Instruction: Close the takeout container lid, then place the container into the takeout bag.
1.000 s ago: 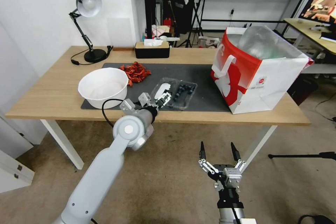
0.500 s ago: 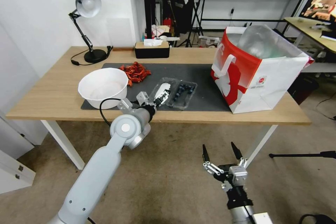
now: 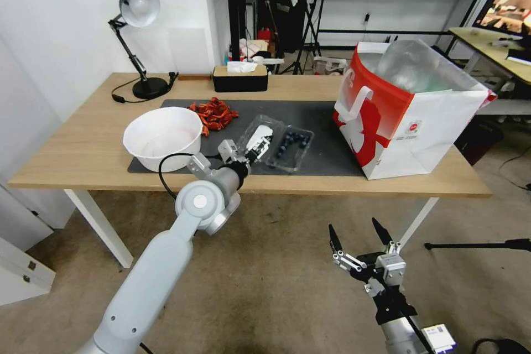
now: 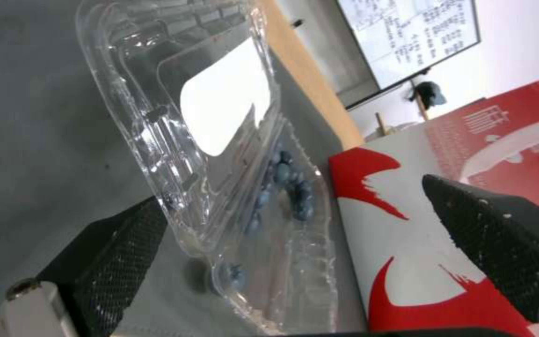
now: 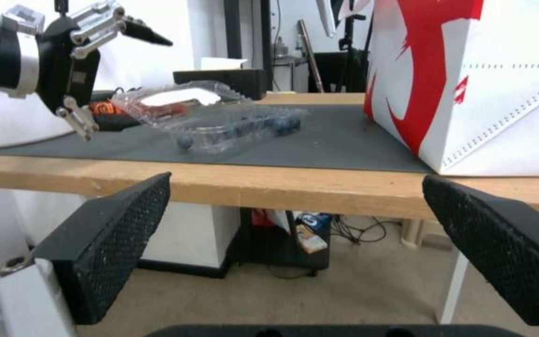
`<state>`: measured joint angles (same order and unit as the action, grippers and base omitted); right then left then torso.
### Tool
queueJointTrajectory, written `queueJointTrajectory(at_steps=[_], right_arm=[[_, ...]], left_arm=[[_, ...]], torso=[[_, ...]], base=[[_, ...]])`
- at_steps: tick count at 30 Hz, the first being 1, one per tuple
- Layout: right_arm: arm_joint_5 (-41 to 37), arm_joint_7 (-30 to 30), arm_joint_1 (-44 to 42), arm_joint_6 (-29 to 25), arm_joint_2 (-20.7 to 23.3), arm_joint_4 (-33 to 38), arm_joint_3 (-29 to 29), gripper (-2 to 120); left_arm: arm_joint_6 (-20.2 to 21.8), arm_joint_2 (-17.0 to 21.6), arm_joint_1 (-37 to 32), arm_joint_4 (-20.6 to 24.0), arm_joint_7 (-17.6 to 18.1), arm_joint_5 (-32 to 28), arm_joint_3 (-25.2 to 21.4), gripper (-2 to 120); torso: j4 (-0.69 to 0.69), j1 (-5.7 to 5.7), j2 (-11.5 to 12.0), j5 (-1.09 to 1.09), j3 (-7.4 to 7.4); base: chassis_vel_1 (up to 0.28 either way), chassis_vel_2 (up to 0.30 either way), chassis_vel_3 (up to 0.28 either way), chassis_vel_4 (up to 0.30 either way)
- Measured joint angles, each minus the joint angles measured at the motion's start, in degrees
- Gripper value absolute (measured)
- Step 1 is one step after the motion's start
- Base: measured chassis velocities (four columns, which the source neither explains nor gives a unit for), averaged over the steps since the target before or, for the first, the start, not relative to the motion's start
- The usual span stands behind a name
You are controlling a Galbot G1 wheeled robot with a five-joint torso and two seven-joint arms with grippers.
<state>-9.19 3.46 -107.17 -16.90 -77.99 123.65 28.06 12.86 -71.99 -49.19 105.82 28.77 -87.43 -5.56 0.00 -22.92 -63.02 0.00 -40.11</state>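
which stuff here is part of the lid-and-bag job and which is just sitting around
Part of the job:
- takeout container, blueberries inside
- lid, raised partway
- takeout bag
- left gripper, open at the lid
- right gripper, open, low before the table

Just lying about:
- white bowl
- red pile
- desk lamp
- tissue box

In the head view the left end effector (image 3: 247,150) is covering the near edge of the lid (image 3: 256,134), so contact there is not showing. The takeout bag (image 4: 444,196) is running off the left wrist picture's edge. Its logo (image 3: 412,127) is too small to read.
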Motion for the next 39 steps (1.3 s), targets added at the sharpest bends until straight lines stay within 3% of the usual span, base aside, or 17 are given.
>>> queueJointTrajectory(at_steps=[12,15,16,19,26,39], right_arm=[[1.1,-0.5,0.1,-0.6,-0.6,-0.6,-0.4,100],[1.4,-1.0,0.2,-0.9,-0.6,-0.7,-0.6,100],[1.4,-1.0,0.2,-0.9,-0.6,-0.7,-0.6,100],[1.8,-1.5,0.3,-1.2,-0.6,-0.9,-0.7,100],[2.3,-2.1,0.3,-1.7,-0.6,-1.2,-0.9,100],[3.2,-3.0,0.4,-2.6,-0.4,-1.7,-1.3,100]], left_arm=[[-1.5,1.6,-1.6,0.0,-10.6,9.0,2.3,100],[-2.5,2.4,-2.2,-0.5,-16.4,14.2,3.4,100],[-2.5,2.4,-2.2,-0.5,-16.4,14.2,3.4,100],[-3.6,3.1,-2.5,-1.3,-21.2,19.8,4.7,100],[-5.2,3.9,-2.8,-2.8,-24.5,26.5,6.1,100],[-5.0,4.9,-2.8,-3.7,-25.3,30.6,6.1,100]], torso=[[0.0,0.0,0.0,-0.01,0.0],[0.0,0.0,0.0,0.0,0.0],[0.0,0.0,0.0,0.0,0.0],[0.0,0.0,0.0,0.0,0.0],[0.0,0.0,0.0,0.0,0.0],[0.0,0.0,0.0,0.0,0.0]], base=[[0.0,0.0,0.0,0.0],[0.0,0.0,0.0,0.0],[0.0,0.0,0.0,0.0],[0.0,0.0,0.0,0.0],[0.0,0.0,0.0,0.0],[0.0,0.0,0.0,0.0]])
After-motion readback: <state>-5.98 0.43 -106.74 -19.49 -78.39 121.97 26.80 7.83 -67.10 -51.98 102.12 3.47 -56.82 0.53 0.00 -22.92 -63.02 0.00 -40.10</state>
